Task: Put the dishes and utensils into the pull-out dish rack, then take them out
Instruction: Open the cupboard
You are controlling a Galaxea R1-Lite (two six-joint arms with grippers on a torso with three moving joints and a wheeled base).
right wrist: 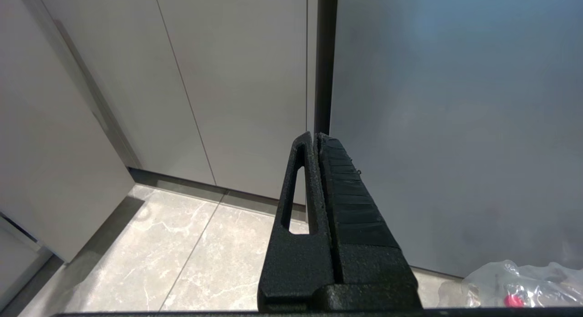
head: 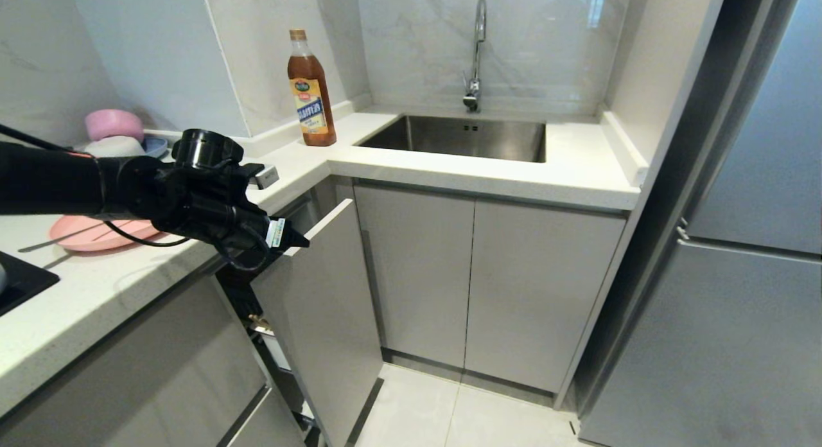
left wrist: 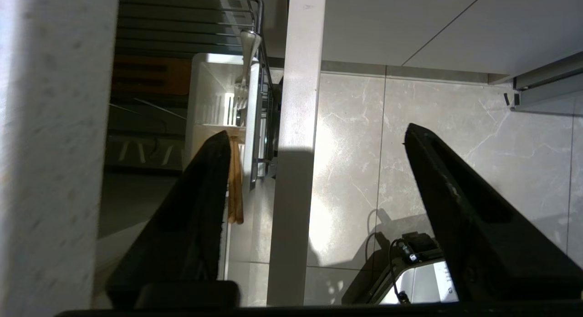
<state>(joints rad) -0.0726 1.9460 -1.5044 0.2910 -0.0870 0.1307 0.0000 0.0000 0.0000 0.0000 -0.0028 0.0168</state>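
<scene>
Above rack [left wrist: 259, 80], left gripper [left wrist: 314, 139] gaped wide, empty — chopsticks [left wrist: 235, 180], spoon [left wrist: 248, 57] loaded; plate [head: 96, 234], bowl [head: 154, 145] left.

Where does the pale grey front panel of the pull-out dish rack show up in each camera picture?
Head view: pale grey front panel, pulled out below the left gripper.
Left wrist view: its top edge, a pale vertical strip between the open fingers.
Right wrist view: at the left edge, standing out over the floor tiles.
Shared landmark: marbled grey floor tiles.
</scene>
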